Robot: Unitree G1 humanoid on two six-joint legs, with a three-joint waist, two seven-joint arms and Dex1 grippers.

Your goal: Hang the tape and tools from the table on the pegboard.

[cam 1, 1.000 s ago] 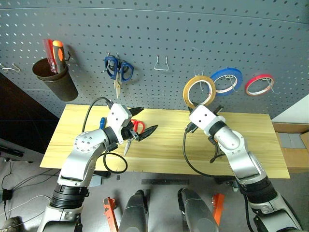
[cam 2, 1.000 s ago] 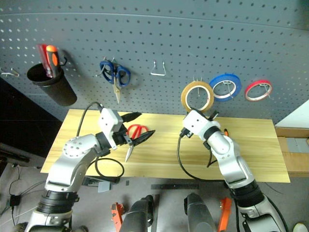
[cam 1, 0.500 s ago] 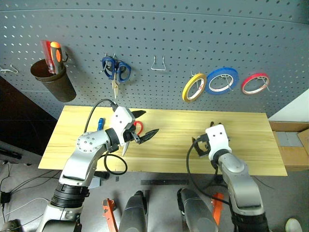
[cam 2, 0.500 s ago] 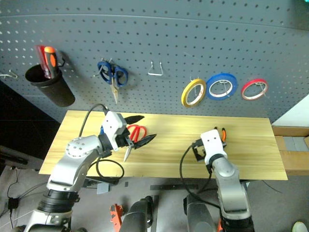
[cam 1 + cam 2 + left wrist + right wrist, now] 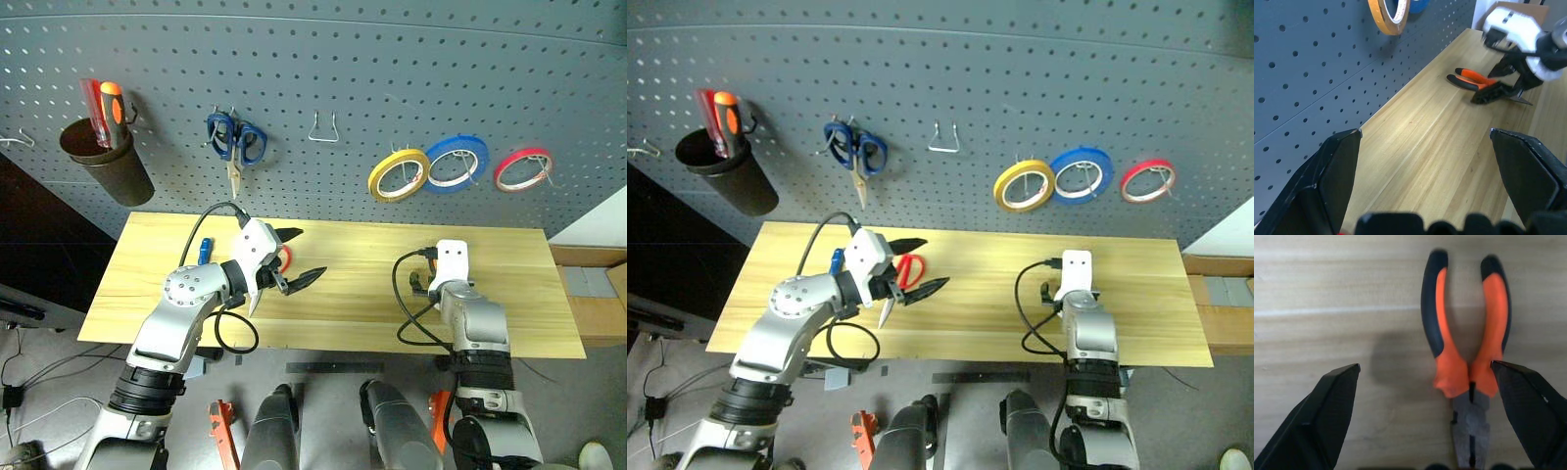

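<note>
Right pincer wide, nothing in it, fingers straddling the pliers flat on the tabletop: orange grips edged black, handles spread, grey steel head toward the wrist. No contact visible. Left pincer also wide and empty, hovering over the tabletop near the red-handled scissors, mostly hidden behind it; blade tip pokes out below. Blue-handled screwdriver lies just left of the left arm near the back edge.

Yellow tape, a thin ring, hangs on a pegboard hook, beside the blue roll and red roll. Blue-handled scissors hang further left; dark cup holds red and orange screwdrivers. Empty wire hook between scissors and tapes.

Head views hide the pliers behind the right arm; right wrist view shows all but the jaw tips. Left wrist view catches the right pincer from the side by the pliers, plus the yellow tape on the pegboard.
</note>
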